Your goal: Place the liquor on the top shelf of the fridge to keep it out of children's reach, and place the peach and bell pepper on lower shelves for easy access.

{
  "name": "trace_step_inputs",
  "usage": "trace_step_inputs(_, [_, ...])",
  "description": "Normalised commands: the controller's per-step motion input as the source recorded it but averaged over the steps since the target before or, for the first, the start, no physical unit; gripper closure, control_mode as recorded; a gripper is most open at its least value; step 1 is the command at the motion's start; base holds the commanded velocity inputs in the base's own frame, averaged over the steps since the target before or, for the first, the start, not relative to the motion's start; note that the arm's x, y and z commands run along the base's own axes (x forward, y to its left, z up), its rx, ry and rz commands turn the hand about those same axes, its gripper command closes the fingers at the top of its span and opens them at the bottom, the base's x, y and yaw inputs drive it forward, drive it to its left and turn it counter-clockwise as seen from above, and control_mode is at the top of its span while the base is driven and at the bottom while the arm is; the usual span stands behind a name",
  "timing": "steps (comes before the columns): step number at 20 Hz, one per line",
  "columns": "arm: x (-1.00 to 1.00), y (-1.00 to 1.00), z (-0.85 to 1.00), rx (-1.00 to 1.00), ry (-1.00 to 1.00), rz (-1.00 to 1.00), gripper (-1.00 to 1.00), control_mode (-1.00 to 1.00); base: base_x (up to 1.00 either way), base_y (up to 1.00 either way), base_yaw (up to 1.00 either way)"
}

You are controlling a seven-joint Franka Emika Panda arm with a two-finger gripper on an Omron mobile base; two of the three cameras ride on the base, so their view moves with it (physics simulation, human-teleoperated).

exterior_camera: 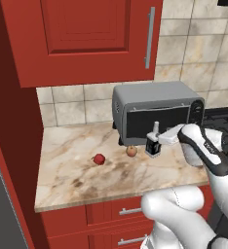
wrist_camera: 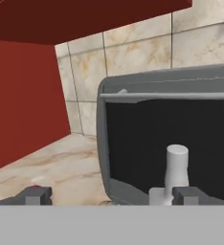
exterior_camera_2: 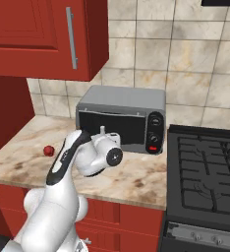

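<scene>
The liquor [exterior_camera: 153, 144], a small dark square bottle with a white label and pale cap, stands on the counter in front of the toaster oven. My gripper [exterior_camera: 157, 140] reaches it from the right, open and level with its neck. In the hand view the gripper [wrist_camera: 113, 196] has its jaws spread wide, and the liquor's pale cap [wrist_camera: 177, 161] rises just inside the right fingertip [wrist_camera: 190, 195]. Nothing is gripped. The peach [exterior_camera: 131, 151] lies just left of the bottle. Farther left sits the red bell pepper [exterior_camera: 99, 159], also seen as the bell pepper [exterior_camera_2: 49, 150]. The fridge's top shelf is out of view.
A grey toaster oven [exterior_camera: 157, 113] stands right behind the bottle against the tiled wall. Red upper cabinets [exterior_camera: 82, 39] hang above, and a tall red panel [exterior_camera: 11, 131] closes the counter's left end. A black stove [exterior_camera_2: 208, 172] adjoins on the right. The marble counter [exterior_camera: 72, 180] has bare room at front left.
</scene>
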Motion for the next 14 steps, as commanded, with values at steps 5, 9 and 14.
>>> trace_step_inputs(5, [0.4,0.0,-0.06,0.06,0.0,0.04,-1.0,-1.0,0.0,0.0,0.0])
trace_step_inputs(9, [0.16,-0.07,-0.03,0.02,-0.01,0.0,-1.0,-1.0,0.0,0.0,0.0])
trace_step_inputs(14, [0.14,0.0,-0.03,0.0,-0.04,0.0,-1.0,-1.0,0.0,0.0,0.0])
